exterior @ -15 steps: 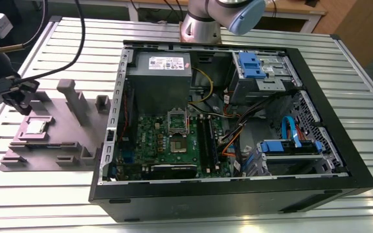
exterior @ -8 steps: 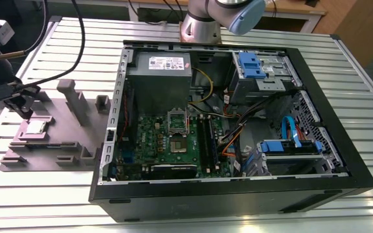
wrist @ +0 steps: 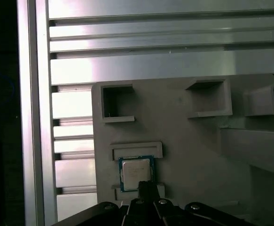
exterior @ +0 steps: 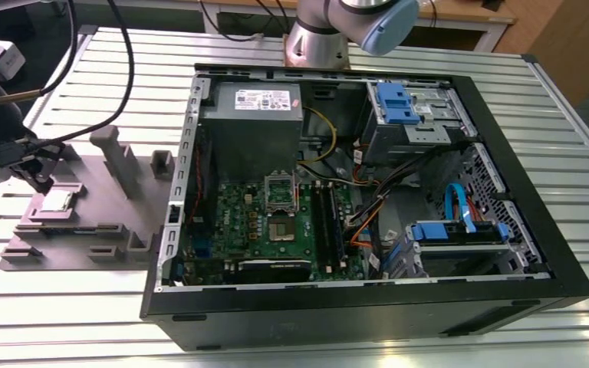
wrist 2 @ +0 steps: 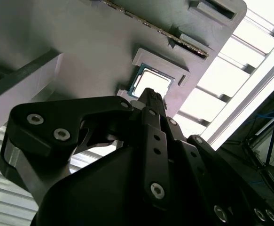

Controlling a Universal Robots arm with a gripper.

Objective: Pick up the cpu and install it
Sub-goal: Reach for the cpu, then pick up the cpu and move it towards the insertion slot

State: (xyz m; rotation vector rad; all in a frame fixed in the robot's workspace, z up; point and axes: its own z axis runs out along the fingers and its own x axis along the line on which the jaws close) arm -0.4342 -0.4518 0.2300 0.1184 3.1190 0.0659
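Note:
The cpu [exterior: 57,201] is a small silver square lying flat in a pocket of the grey fixture plate [exterior: 100,211], at the exterior view's left, outside the computer case. Both wrist views show the cpu [wrist 2: 151,81] [wrist: 136,172] just beyond the black fingertips. My gripper [exterior: 41,182] hovers close above the chip's edge, apart from it. The gripper [wrist 2: 149,95] [wrist: 147,186] is shut, fingertips pressed together with nothing between them. On the green motherboard, the socket [exterior: 279,228] lies bare with its metal frame [exterior: 278,188] swung up.
The open black computer case [exterior: 524,199] holds a power supply [exterior: 254,103], blue drive brackets [exterior: 397,103] and loose cables [exterior: 376,215]. Upright grey posts [exterior: 110,153] rise from the fixture plate near my gripper. All of this rests on a slatted aluminium table [exterior: 90,307].

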